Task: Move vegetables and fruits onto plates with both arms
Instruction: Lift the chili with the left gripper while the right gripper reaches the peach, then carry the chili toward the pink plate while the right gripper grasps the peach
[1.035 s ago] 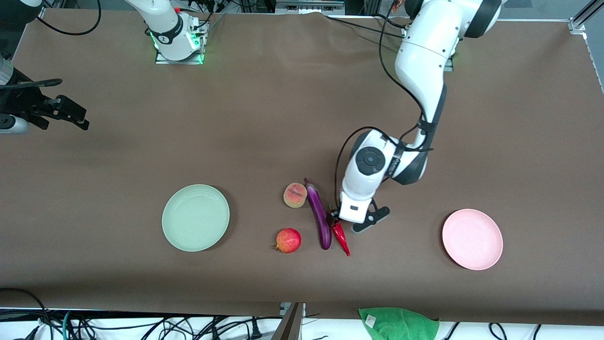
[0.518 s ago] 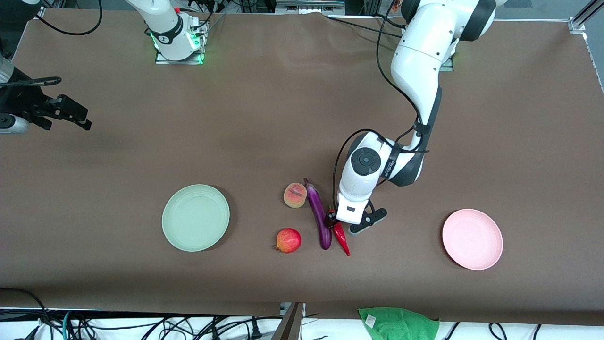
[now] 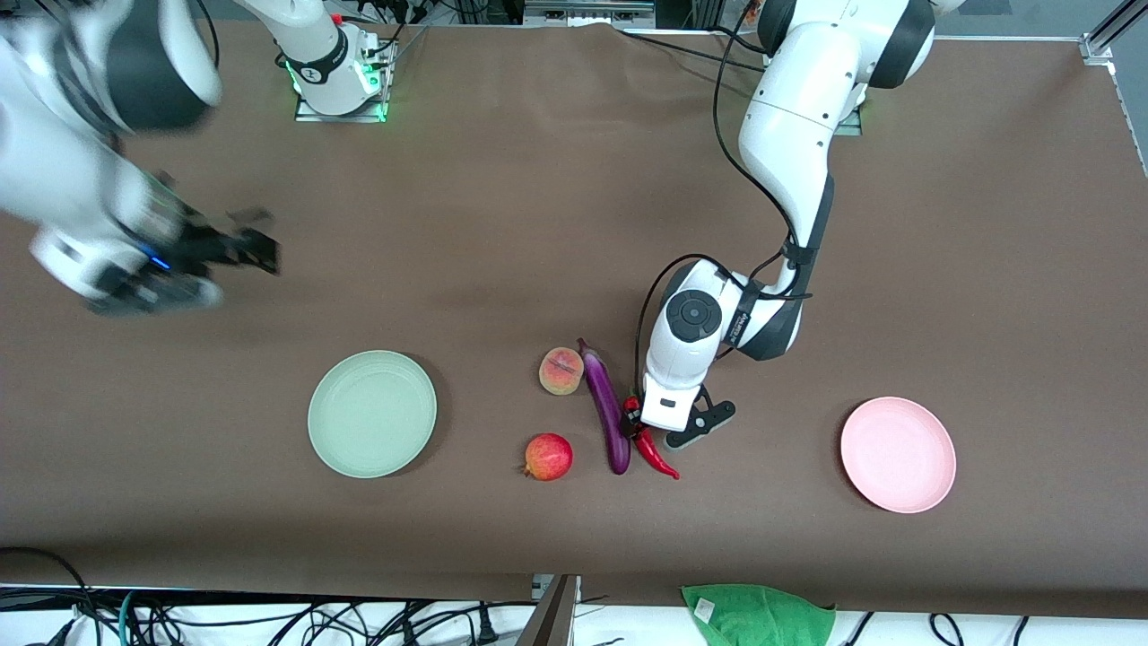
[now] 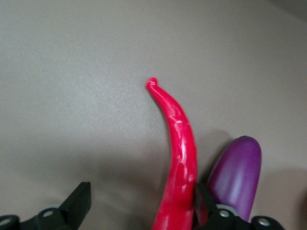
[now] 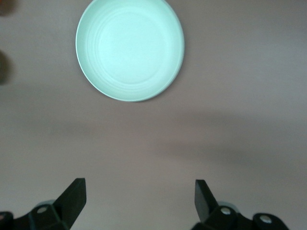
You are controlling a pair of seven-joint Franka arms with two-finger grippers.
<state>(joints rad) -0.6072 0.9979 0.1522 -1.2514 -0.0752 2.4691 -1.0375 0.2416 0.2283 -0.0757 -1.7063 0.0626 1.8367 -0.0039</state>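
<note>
Now the left hand [image 3: 647, 427], fingers spread around the chili pepper [image 3: 656, 455] on the counter, could pinch it; the right hand [image 3: 240, 248] hovers open.

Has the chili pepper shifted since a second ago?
Yes. The chili pepper's pointed tip has swung away from the eggplant toward the pink plate; its stem end stays at the left gripper.

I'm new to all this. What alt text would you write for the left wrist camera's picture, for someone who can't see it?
A glossy red chili pepper lies on the brown table, with the left gripper straddling its near end, one black finger on each side. The rounded tip of a purple eggplant lies beside the chili.
</note>
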